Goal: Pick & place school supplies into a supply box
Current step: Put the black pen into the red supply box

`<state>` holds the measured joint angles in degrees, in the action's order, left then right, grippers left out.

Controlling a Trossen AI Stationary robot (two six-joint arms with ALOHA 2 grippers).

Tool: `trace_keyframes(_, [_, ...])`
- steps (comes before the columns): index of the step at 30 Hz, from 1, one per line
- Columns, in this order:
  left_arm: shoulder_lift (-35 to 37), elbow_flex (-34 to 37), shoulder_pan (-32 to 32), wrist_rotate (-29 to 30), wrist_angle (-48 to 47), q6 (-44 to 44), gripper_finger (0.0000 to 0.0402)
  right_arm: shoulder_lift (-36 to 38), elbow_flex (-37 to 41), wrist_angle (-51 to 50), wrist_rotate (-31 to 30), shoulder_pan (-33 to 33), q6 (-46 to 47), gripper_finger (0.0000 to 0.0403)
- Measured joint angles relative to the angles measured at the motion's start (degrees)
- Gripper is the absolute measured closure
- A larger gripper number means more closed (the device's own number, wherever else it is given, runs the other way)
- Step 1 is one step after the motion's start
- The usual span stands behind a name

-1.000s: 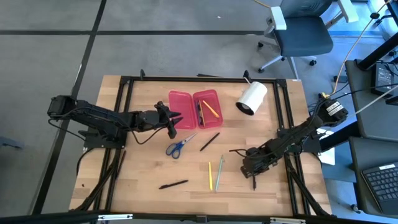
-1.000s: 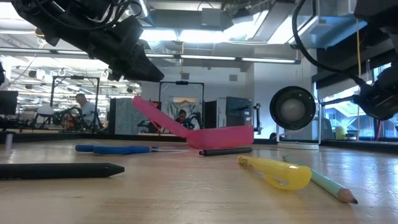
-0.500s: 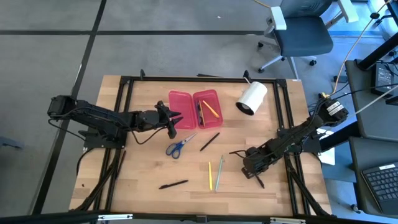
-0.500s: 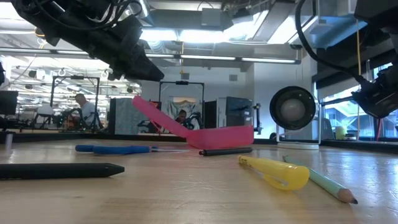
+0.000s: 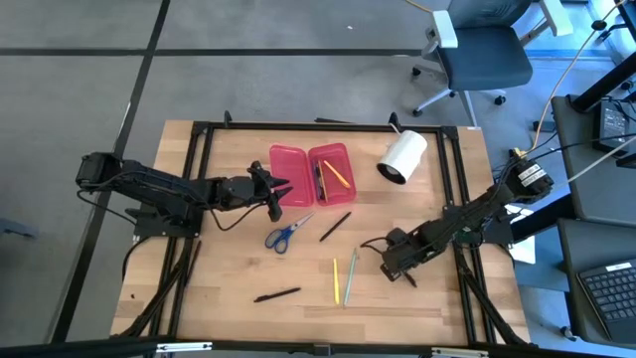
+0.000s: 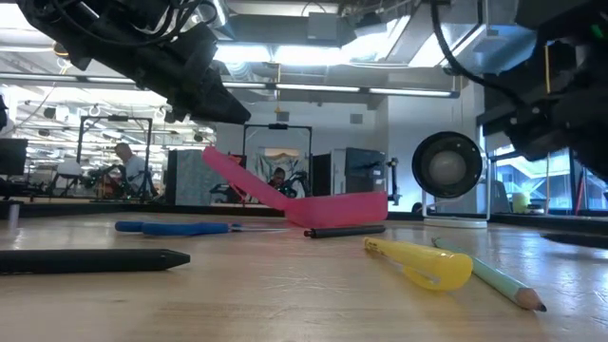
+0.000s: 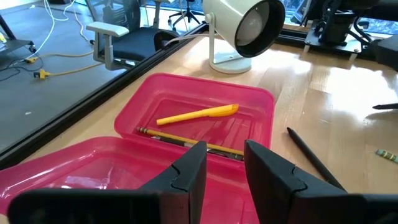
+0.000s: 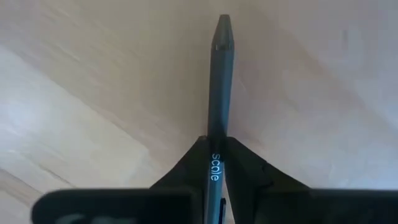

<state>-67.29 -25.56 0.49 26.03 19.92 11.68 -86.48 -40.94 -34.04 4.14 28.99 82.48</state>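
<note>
**Right gripper has a black pen pinched, box waits open across the table**

The right gripper (image 8: 214, 163) is clamped on a slim black pen (image 8: 220, 93), fingers closed snug on the barrel with the tip poking out ahead over bare wood. The grip sits low on the shaft, which should keep the pen from swinging on the carry. From above, that gripper (image 5: 395, 261) hangs over the right side of the wooden table (image 5: 437, 298), well apart from the target.

The target is the red-pink translucent plastic supply box (image 5: 311, 174), one hinged half laid flat and the other tilted up at the far edge. A yellow pen (image 7: 198, 114) and a thin pencil (image 7: 189, 142) lie lengthwise in one half, so this pen will want the same alignment.

The left gripper (image 7: 222, 167) has its fingers a narrow gap apart, holding nothing, hovering right at the box's near rim, likely to steady it.

Loose on the table: blue-handled scissors (image 5: 287, 232), another black pen (image 5: 334, 226), a yellow pencil (image 5: 336, 279) beside a green one (image 5: 350, 276), and a black marker (image 5: 276, 294). A white desk lamp (image 5: 401, 156) stands near the box.
</note>
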Motion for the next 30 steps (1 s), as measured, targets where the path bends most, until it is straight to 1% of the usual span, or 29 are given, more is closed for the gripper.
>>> trace_keyframes(4, [0.0, 0.0, 0.0, -0.03, 0.0, 0.0, 0.0303, 0.02, -1.35, -1.06, -1.71, -0.43, -2.32, 0.0363])
trace_keyframes(14, [0.0, 0.0, 0.0, -0.05, 0.0, -0.02, 0.03, 0.17, -1.67, -1.35, -10.14, -0.71, -3.98, 0.0362])
trace_keyframes(18, [0.0, 0.0, 0.0, -0.01, 0.0, -0.02, 0.0302, -0.51, -1.76, -1.47, -10.55, -0.78, -5.25, 0.0362])
trace_keyframes(25, [0.0, 0.0, 0.0, -0.01, 0.98, -0.02, 0.0301, -4.91, -2.15, -1.65, -11.17, -0.74, -8.4, 0.036])
trace_keyframes(30, [0.02, 0.0, 0.0, -0.01, 1.36, -0.02, 0.0301, -5.28, -2.14, -1.53, -11.17, -0.74, -8.68, 0.0356])
